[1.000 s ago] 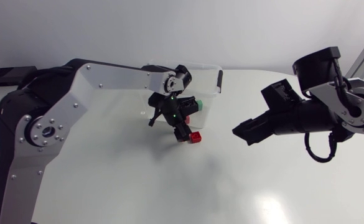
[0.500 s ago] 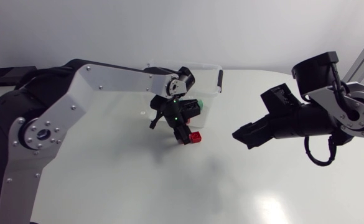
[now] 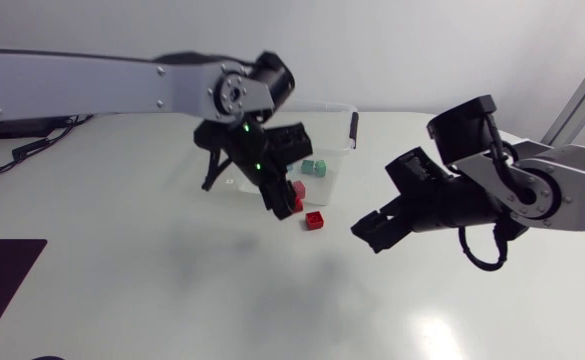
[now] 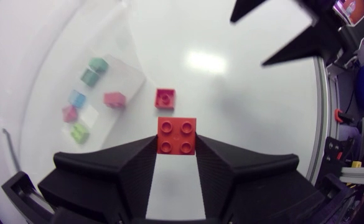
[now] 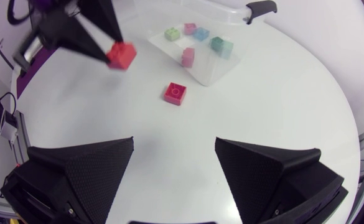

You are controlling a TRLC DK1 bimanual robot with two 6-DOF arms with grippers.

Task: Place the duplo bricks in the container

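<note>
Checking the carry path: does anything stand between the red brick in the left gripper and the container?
Nothing visible does. The left gripper holds the red brick in the air beside the container; another red brick lies on the table near it, and the right gripper hangs open, apart.

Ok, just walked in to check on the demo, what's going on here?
The left gripper is shut on a red four-stud brick, held above the table near the clear container, which holds several bricks. Another red brick lies on the table beside it. The right gripper is open, holding nothing.
</note>
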